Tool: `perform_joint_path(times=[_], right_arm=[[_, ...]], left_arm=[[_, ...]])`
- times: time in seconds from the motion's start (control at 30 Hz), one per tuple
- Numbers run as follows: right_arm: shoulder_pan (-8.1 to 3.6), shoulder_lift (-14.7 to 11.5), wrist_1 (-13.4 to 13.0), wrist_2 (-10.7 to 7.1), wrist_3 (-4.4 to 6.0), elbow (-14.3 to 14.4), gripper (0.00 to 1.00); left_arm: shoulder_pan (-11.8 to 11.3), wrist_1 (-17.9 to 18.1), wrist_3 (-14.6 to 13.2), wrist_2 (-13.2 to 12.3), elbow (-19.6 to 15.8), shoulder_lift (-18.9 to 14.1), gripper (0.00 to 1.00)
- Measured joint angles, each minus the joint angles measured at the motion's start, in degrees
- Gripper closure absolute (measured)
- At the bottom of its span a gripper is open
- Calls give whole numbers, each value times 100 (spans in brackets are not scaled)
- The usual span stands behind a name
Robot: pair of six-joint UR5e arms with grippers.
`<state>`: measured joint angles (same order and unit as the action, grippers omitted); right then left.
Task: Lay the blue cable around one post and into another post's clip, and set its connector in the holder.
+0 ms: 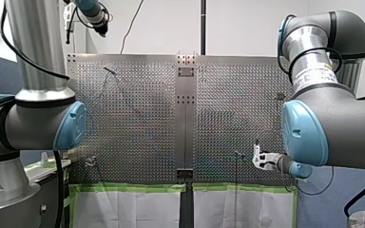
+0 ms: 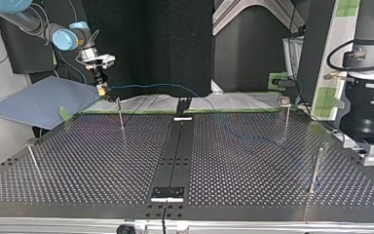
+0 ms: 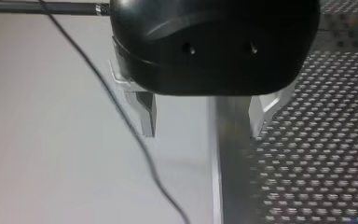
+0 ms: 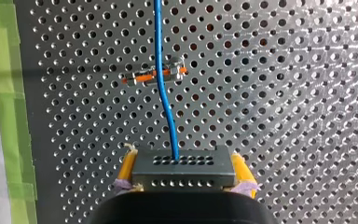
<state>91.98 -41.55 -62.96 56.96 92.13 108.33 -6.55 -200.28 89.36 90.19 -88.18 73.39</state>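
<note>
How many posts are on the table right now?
4. By the top view: far-left post, near-left post, far-right post, near-right post. None looks hidden.

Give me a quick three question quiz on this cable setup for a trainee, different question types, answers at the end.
1. True or false: my left tool holds the blue cable.
2. What does my right tool grip? A) the connector B) a post C) nothing
3. Fill in: in the right wrist view, the cable crosses a clip with ___ parts.
Key: 1 false; 2 A; 3 orange.
</note>
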Motion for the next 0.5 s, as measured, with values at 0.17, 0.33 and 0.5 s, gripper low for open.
perform_joint_path(times=[0.17, 0.33, 0.5], right_arm=[[6, 0, 2, 0, 0, -3, 100], [8, -1, 4, 0, 0, -7, 100], [8, 0, 7, 0, 0, -8, 100]], left_arm=[[87, -235, -123, 234, -216, 59, 0], [134, -523, -112, 343, -395, 71, 0], [153, -756, -98, 349, -422, 80, 0]])
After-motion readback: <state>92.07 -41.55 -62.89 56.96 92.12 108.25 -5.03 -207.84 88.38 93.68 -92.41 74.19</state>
